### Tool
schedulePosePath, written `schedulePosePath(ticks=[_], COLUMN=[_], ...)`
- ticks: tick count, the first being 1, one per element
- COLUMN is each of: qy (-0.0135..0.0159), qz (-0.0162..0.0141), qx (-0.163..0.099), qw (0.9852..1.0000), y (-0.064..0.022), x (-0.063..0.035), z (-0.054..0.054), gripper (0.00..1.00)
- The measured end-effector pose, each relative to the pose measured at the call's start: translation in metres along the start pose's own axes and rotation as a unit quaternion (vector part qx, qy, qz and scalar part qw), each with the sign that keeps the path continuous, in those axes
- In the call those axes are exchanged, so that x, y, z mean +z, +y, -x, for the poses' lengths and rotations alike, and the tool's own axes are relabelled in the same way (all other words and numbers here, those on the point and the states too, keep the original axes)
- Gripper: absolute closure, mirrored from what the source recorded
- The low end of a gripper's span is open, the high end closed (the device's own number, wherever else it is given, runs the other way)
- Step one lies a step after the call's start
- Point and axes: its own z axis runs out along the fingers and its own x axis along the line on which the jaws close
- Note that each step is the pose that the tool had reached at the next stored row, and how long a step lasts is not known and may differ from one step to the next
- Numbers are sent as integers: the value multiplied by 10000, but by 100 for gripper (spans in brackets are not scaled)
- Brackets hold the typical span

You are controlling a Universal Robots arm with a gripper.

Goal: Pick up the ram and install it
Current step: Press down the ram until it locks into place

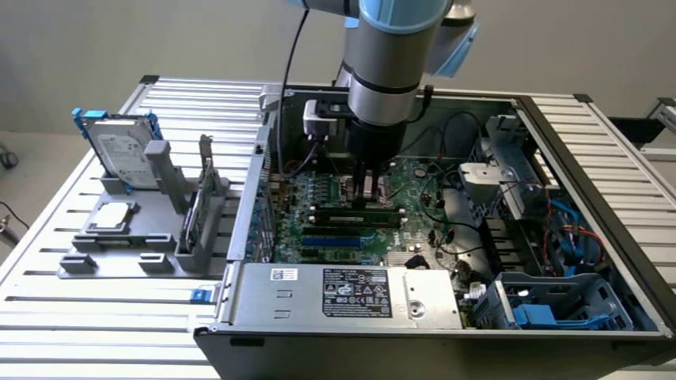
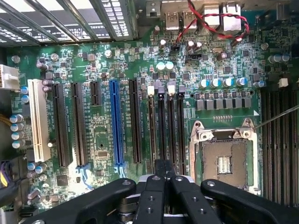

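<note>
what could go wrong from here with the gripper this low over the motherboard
1. The shut gripper sits right over the black memory slots. Pressing down off-line could strain a slot or its end latches.
2. The open processor socket lies just beside those slots. A sideways slip might damage its exposed contacts.

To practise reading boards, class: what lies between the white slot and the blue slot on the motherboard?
In the wrist view, two long black slots and one short black slot stand between the white slot and the blue slot.
</note>
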Motion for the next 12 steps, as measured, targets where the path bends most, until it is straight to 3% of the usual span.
schedulePosePath(ticks=[12], qy=[7], qz=[2], qx=[-29], qw=[10000], y=[-2], x=[84], z=[9], gripper=[89])
